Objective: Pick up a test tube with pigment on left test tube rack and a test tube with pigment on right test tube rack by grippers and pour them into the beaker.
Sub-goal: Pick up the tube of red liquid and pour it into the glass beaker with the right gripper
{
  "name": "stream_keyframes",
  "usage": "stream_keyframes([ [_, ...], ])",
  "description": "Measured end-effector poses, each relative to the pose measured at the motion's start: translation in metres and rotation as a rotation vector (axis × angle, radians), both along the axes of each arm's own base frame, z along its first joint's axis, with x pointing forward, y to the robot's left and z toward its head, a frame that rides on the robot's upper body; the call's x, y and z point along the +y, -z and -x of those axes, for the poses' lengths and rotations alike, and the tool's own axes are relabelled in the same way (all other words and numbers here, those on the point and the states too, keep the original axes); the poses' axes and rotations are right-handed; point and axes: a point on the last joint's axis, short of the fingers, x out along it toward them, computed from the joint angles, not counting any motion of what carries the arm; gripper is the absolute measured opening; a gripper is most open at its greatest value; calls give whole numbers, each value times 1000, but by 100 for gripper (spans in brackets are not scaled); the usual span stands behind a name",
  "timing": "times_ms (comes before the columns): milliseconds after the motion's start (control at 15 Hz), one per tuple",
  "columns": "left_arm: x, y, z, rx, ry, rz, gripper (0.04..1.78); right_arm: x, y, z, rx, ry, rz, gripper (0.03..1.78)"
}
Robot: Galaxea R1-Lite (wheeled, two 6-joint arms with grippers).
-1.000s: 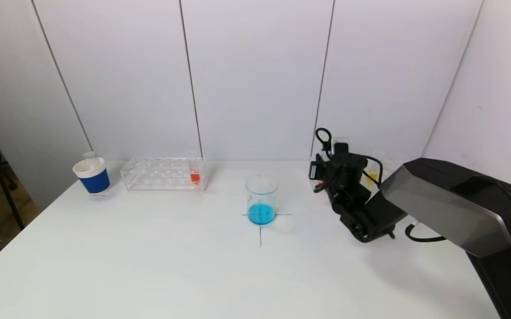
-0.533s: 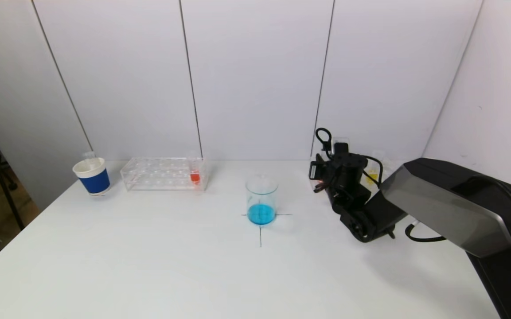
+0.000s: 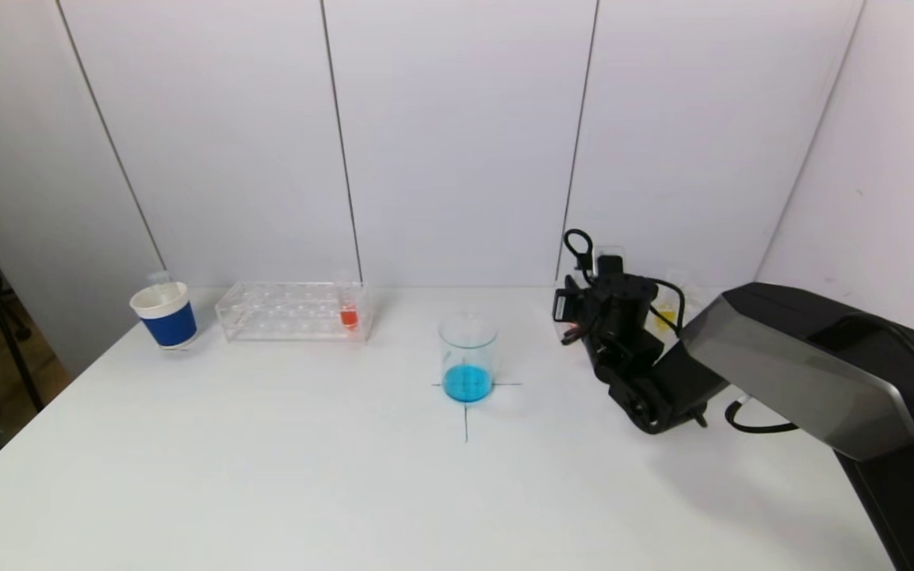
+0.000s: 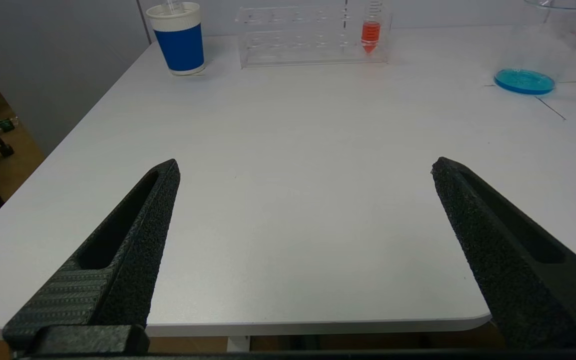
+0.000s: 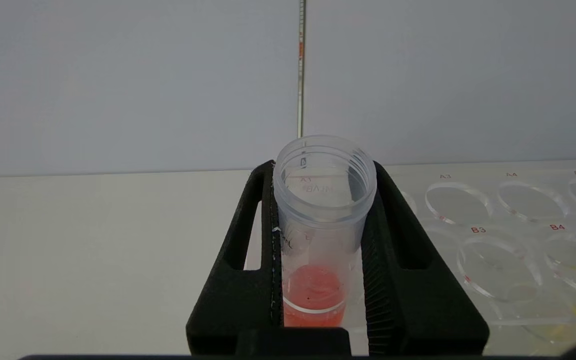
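The right gripper (image 5: 323,240) pinches a clear plastic test tube with red pigment (image 5: 320,225) at the clear acrylic right rack (image 5: 507,235), holes marked A3, A4, A5, B3, B4, at three o'clock from the glass beaker of blue liquid (image 3: 468,358). The left gripper (image 4: 305,167) is spread wide.

On the clear right test tube rack (image 5: 497,220) beside you, small red well labels read A3, A4 and A5 along the far row, with B3 and B4 on the row in front. The open test tube (image 5: 320,210) shows faint moulded marks on its wall and a red label behind it, both too blurred to read. You will find no other readable text.
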Motion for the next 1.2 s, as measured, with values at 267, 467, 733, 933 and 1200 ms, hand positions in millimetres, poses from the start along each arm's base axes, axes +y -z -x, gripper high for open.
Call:
stream_keyframes([
  [267,0,0,0,0,0,0,176,0,-15,2,-23,-3,35,51],
  [467,0,0,0,0,0,1,176,0,-29,4,-29,-6,45,51],
  [733,0,0,0,0,0,0,176,-1,-49,7,-37,-7,49,51],
  [933,0,0,0,0,0,0,176,-3,-71,11,-48,-12,51,51],
  [1200,0,0,0,0,0,1,176,-5,-109,16,-49,-20,53,51],
])
